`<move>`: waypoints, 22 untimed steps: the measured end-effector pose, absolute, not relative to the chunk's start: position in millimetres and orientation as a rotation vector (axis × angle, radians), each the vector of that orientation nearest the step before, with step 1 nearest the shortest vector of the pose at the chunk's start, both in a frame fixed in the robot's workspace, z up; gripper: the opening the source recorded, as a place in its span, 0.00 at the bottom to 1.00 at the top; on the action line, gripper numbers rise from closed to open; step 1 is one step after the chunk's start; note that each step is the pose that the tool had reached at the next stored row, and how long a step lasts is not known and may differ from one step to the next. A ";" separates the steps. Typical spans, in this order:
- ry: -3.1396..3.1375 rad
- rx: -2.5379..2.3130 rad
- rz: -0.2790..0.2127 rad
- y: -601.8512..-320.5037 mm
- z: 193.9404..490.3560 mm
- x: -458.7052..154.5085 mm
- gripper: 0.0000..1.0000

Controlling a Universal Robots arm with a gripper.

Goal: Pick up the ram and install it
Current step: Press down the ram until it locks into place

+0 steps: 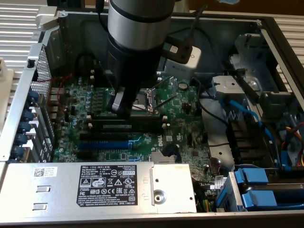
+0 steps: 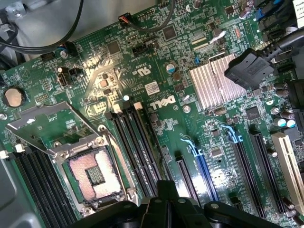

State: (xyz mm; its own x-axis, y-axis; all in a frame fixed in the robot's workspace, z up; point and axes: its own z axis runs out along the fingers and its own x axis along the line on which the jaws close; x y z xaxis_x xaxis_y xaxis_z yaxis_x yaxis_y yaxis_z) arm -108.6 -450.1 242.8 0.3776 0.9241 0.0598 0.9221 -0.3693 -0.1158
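The ram (image 1: 124,126) is a thin dark stick with a pale label. It stands on edge in one of the long black slots beside the open CPU socket (image 1: 142,99). In the wrist view the ram (image 2: 150,142) appears as a narrow edge running along the slot farthest from the socket. My gripper (image 1: 120,107) hangs over these slots, a little to the socket side of the stick. Its dark fingers (image 2: 167,192) are shut together with nothing visible between them. Whether the tips touch the ram I cannot tell.
The green motherboard (image 1: 185,137) lies inside an open metal case. A blue slot (image 1: 102,144) and black slots lie beside the ram. A silver heatsink (image 2: 211,83), the power supply (image 1: 109,183), loose black cables (image 1: 209,102) and blue drive brackets (image 1: 259,187) surround the working area.
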 end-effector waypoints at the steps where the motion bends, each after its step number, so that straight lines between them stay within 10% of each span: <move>1: -1.683 -2.497 0.023 -450.1 243.0 -109.3 0.11; 22: -1.677 -2.486 0.010 -450.3 244.0 -127.4 0.11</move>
